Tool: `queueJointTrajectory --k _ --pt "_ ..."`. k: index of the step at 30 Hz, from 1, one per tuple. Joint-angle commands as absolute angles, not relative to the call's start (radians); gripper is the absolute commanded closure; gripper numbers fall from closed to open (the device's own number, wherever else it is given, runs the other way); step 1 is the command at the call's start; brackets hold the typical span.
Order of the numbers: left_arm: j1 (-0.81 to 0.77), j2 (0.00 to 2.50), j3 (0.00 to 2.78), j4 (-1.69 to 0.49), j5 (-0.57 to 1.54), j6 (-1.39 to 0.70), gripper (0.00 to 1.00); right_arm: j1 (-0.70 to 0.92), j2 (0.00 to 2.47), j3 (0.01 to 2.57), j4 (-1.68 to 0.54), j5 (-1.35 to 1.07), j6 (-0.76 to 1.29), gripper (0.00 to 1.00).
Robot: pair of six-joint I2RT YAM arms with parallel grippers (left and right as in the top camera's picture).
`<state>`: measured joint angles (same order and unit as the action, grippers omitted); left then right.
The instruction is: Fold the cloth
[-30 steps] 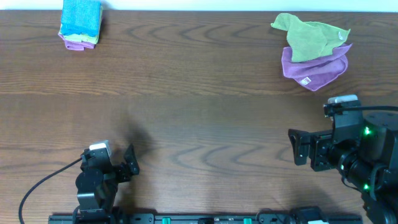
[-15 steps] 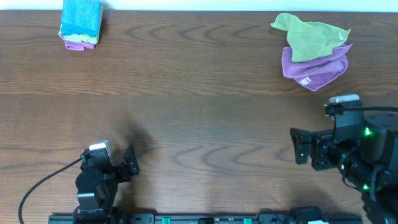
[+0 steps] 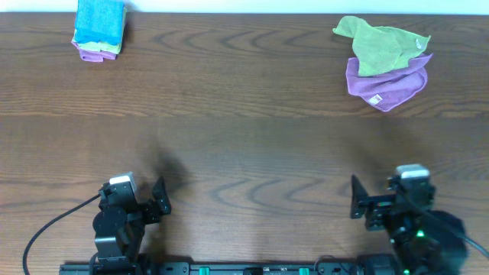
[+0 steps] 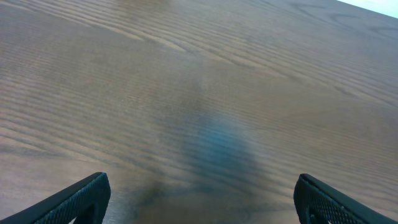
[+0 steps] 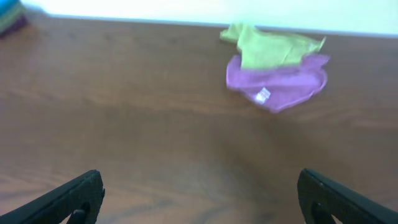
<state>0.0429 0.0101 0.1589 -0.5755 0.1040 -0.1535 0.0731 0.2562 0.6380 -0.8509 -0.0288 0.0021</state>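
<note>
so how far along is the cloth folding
Done, it seems: the blue cloth lies folded in a neat rectangle atop a small stack, far left. In hand: nothing; the left gripper and right gripper are open and empty. Left: apparently nothing for it; the olive-green cloth and purple cloth lie crumpled far right.

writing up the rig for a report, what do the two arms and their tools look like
Both are black. Left tool: dark textured fingers, a white block on top, a black cable trailing off. Right tool: the same, plus a small green light.
</note>
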Motion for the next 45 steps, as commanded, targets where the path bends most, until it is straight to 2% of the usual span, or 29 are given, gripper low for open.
queueJointTrajectory --k 1,11,21,45 --pt "0.039 0.004 0.151 -0.575 0.097 -0.154 0.05 0.064 0.17 0.523 -0.831 -0.043 0.007 0.01" --pt "0.039 0.004 0.151 -0.574 0.097 -0.154 0.05 0.065 0.02 0.288 -0.826 -0.043 0.094 0.01" --pt "0.039 0.004 0.151 -0.575 0.097 -0.154 0.05 0.065 0.005 0.183 -0.826 -0.042 0.093 0.01" --pt "0.039 0.004 0.151 -0.575 0.097 -0.154 0.05 0.065 0.006 0.181 -0.823 -0.041 0.093 0.01"
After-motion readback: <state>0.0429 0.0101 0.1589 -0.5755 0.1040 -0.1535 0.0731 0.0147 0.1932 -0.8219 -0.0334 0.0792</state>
